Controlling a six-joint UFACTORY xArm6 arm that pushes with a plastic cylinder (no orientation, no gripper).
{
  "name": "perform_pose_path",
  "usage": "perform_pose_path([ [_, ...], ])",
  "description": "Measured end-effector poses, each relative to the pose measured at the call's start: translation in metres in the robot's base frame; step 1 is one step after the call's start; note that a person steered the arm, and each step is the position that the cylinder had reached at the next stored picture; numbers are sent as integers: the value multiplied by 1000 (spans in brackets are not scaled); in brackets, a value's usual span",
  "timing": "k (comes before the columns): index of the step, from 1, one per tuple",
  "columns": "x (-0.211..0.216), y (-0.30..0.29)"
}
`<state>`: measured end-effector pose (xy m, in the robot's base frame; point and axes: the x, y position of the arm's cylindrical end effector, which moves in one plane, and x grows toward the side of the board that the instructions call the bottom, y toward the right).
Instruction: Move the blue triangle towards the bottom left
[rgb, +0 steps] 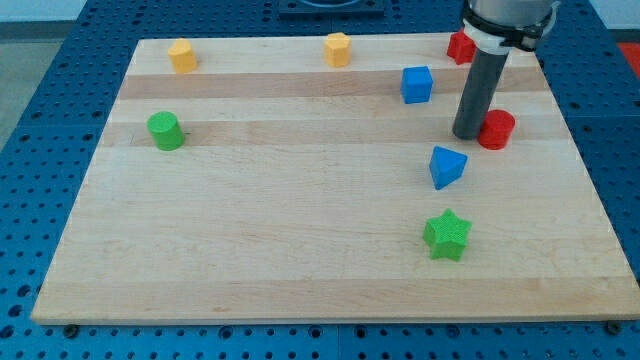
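The rod stood upright near the board's (90, 240) right side, my tip (466, 135) down just beside the red cylinder (496, 129) at its nine o'clock; there was no pincer to spread or press. The blue triangle (447, 166) lay near the tip at its seven o'clock, apart from it. I counted two blue with the cube (417, 84), two red with a half-hidden block (459, 47), two green, cylinder (165, 130) and star (447, 234), and two yellow (182, 55) (338, 48).

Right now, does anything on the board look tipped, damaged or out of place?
Nothing stands out. All eight blocks sit flat on the board. My tip rests beside the red cylinder, just beyond the blue triangle.
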<state>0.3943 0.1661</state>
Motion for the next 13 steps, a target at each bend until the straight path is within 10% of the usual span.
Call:
perform_pose_path([
  [7, 99, -29],
  [13, 106, -224],
])
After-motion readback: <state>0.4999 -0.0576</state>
